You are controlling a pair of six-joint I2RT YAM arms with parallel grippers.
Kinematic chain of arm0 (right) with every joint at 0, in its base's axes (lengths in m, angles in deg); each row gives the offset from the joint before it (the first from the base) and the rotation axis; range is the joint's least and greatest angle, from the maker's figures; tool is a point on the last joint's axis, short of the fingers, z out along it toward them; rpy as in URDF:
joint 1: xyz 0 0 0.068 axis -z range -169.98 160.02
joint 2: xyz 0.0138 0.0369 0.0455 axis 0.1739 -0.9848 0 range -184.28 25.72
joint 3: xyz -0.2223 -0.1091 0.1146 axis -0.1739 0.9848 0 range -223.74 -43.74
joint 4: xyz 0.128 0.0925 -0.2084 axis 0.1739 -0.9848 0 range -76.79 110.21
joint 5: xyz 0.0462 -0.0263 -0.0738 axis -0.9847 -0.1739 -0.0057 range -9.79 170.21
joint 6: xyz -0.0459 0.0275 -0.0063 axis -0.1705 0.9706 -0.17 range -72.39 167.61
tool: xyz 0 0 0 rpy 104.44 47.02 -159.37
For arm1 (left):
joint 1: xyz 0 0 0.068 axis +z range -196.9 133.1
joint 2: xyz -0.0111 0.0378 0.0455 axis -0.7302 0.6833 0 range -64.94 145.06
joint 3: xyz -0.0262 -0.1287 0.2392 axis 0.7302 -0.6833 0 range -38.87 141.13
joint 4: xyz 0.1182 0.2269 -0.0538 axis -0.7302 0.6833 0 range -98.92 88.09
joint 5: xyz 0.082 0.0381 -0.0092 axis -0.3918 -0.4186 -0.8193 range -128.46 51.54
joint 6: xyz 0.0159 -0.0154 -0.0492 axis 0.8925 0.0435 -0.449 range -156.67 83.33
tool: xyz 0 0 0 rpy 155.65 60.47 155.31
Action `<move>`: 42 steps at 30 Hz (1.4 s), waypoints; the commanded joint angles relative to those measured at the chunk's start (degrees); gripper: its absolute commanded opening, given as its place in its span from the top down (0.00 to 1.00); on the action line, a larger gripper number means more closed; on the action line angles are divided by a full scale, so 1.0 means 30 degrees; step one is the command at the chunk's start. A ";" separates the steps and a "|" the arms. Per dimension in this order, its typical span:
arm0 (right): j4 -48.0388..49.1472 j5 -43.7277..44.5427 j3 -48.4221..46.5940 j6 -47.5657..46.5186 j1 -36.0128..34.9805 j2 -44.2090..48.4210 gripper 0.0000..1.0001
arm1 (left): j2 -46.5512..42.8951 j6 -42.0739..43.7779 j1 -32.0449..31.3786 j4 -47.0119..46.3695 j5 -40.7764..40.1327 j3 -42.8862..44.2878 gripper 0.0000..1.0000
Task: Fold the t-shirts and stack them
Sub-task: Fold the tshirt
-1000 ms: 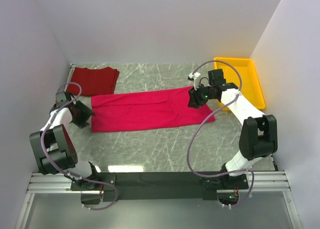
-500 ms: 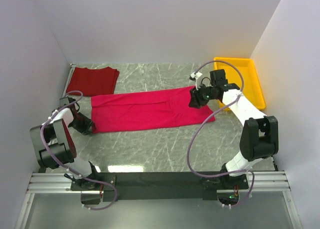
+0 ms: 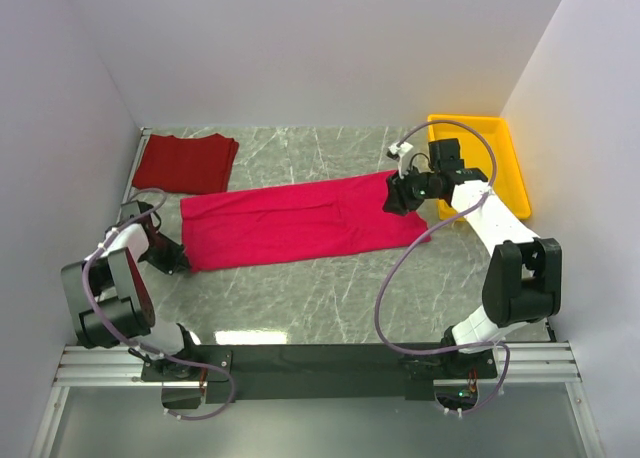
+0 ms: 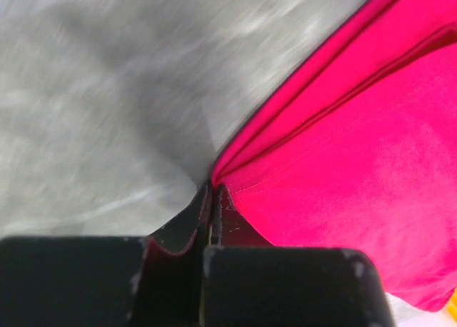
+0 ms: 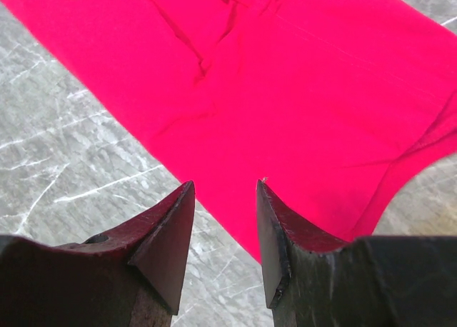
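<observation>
- Pinching the near-left corner of the pink shirt, the left gripper is fully closed on the hem.
- The dark shirt lies folded at the far left.
- The pink shirt lies flat, its long axis running left to right.
- The right gripper hangs half open over its right end, holding nothing; that end looks nearest to it.
- No writing is readable.

Crimson-pink t-shirt, brick-red t-shirt
</observation>
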 commanded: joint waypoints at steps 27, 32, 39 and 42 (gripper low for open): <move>-0.1754 0.4932 -0.8827 0.3450 0.1310 -0.7287 0.45 | -1.2001 0.0168 -0.0275 0.6739 -0.1649 0.3126 0.36; -0.3104 0.5281 -1.3060 0.4214 0.1252 -1.1160 0.38 | -1.2854 0.1018 -0.0275 0.2409 -0.2676 0.2866 0.18; -0.4866 0.6718 -1.8484 0.6179 0.1223 -1.4948 0.37 | -1.1800 0.1164 -0.0275 0.0936 -0.2355 0.2894 0.15; -0.4103 0.7304 -1.8192 0.6325 0.1164 -1.5124 0.38 | -1.1829 0.1194 -0.0304 0.0846 -0.2179 0.2571 0.16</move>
